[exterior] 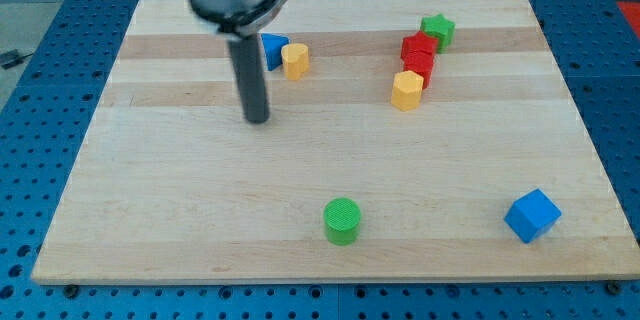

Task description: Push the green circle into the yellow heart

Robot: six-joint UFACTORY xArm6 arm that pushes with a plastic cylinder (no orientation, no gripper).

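Note:
The green circle [342, 221] stands near the board's bottom edge, a little right of the middle. The yellow heart [295, 61] sits near the view's top, touching a blue triangle [274, 50] on its left. My tip [259, 119] rests on the board below and left of the yellow heart, well above and left of the green circle. It touches no block.
A green star [438, 30], two red blocks [419, 48] [419, 67] and a yellow hexagon [407, 90] form a cluster at the upper right. A blue cube [531, 215] sits at the bottom right. The wooden board [160, 210] ends on all sides in a blue perforated table.

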